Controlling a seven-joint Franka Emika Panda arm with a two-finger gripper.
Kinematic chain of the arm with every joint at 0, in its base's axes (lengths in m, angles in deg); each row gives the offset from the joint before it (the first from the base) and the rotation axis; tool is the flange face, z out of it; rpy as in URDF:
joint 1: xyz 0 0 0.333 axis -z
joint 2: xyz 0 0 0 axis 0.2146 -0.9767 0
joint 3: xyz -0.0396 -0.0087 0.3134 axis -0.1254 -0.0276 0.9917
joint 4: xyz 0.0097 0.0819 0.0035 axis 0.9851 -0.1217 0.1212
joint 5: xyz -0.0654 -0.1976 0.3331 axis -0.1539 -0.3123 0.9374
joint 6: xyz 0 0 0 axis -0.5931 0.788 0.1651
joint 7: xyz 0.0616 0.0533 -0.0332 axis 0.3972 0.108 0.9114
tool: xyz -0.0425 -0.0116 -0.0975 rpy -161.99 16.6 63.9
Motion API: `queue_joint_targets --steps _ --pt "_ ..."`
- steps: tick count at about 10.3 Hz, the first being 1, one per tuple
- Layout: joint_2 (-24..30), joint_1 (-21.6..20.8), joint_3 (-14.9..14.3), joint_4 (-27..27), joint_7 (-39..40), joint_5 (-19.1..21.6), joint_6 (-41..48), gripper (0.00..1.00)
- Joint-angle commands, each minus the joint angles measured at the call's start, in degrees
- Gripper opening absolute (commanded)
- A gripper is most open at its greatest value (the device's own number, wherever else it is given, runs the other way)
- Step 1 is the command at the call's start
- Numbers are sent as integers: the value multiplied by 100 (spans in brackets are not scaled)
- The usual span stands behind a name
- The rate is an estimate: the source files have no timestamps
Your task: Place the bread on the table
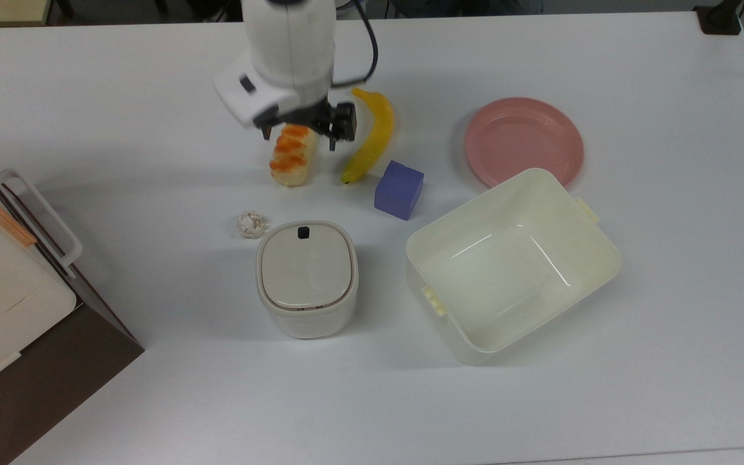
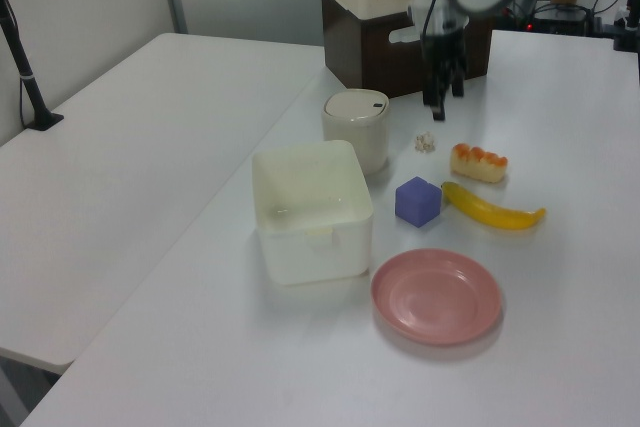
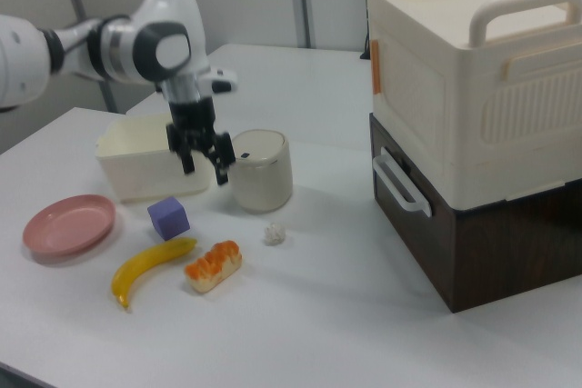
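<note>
The small oblong golden bread with orange glaze (image 1: 292, 155) lies on the white worktop (image 1: 152, 116), just beside the long yellow banana (image 1: 370, 135). The gripper (image 1: 302, 131) hangs above it, jaws apart, holding nothing. The cream square plastic tub (image 1: 511, 263) near the banana is empty.

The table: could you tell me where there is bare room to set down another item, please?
In the top view, the table is bare across its near strip below the lidded pot and tub, and over its left part above the box. It is crowded mid-table: bread, banana, cube and plate lie close, with the open gripper above.
</note>
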Motion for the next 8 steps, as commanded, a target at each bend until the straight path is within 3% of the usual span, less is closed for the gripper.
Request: queue_joint_targets --steps 1,3,8 --pt "868 360 55 -7 432 629 33 100" --pt "1072 387 11 45 391 726 60 100" --pt "1143 326 11 46 347 534 209 100"
